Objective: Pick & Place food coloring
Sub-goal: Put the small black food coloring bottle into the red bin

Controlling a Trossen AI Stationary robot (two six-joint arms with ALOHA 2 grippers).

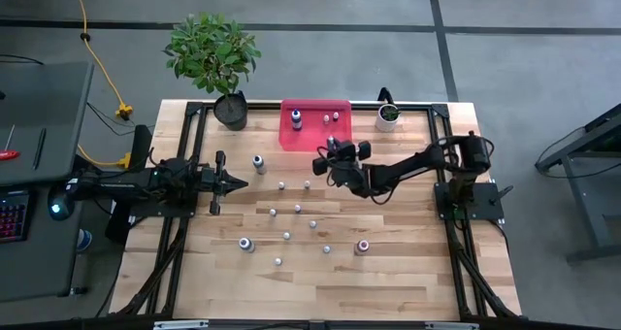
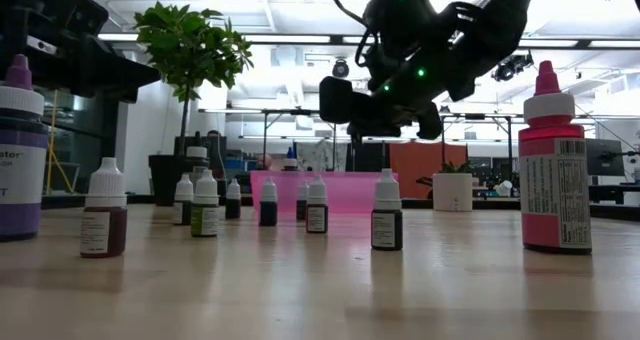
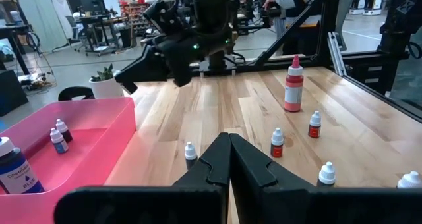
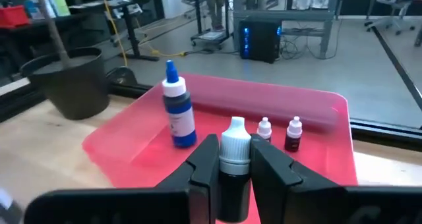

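Left to right, as your high view has it:

Left arm waits at the bench's left side. Left pincer point(image 1: 236, 183) points toward the middle, fingers closed together to a point, holding nothing. Off the surface in the low view.

Large leafy plant point(image 1: 213, 53) in a dark pot sits at the far-left corner of the bench point(image 1: 388, 272).

Loose food coloring bottles are scattered across mid-bench: a bigger white-capped one point(image 1: 258, 163) just past the left pincer tip, small ones at point(image 1: 281, 185), point(image 1: 307, 184), point(image 1: 273, 212), point(image 1: 297, 209), point(image 1: 312, 223), point(image 1: 287, 236), point(image 1: 277, 261), point(image 1: 327, 248). Purple bottle point(image 1: 246, 244) is toward the near-left, pink bottle point(image 1: 363, 246) toward the near-right. All upright, well apart from each other.

Pink tray point(image 1: 342, 112) sits at the far edge, centre. Inside: a blue bottle point(image 4: 178, 112) upright, plus two tiny bottles point(image 4: 264, 128) and point(image 4: 294, 133) side by side. Same three show in your left wrist view: blue one point(image 3: 12, 166), small pair point(image 3: 59, 134).

Right arm reaches in from the right side. Right pincer point(image 1: 325, 163) hangs just off the tray's near-right corner, above the bench. It's clamped on a small dark bottle with a white cap point(image 4: 233, 151), held upright between the fingers point(image 4: 204, 159), tray directly ahead of it.

Small white plant pot point(image 1: 387, 116) stands right of the tray at the far edge.
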